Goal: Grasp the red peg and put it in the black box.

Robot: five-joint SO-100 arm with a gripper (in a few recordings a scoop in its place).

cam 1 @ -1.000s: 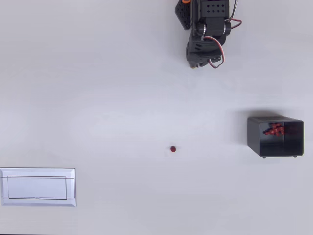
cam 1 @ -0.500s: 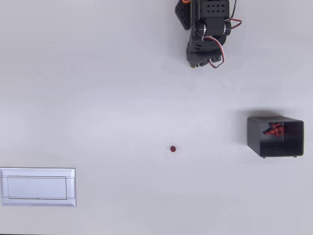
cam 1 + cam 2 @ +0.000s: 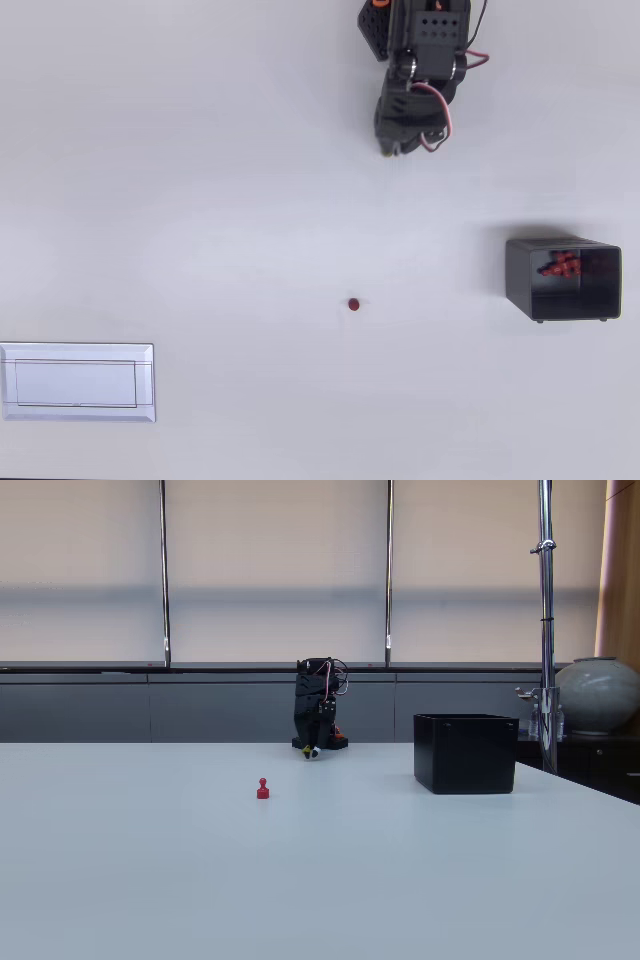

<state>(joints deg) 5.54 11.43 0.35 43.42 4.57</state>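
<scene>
Extended slightly, fingers [image 3: 392, 150] unreadable; tiny red peg [image 3: 354, 304] stands upright, pawn-shaped.

words: none to read | numbers: none | labels or signs: none on the black box [image 3: 563, 279], the grey tray [image 3: 77, 381] or the arm [image 3: 420, 70]

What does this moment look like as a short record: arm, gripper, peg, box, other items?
arm: folded near the table's far edge, well away from the peg
gripper: pointing down at the table, holding nothing; open or shut cannot be told
red peg: upright and alone on the white table, untouched
black box: right of the peg in the overhead view, several red pegs already inside
grey tray: lower left corner of the overhead view
task state: grasp not yet begun
</scene>
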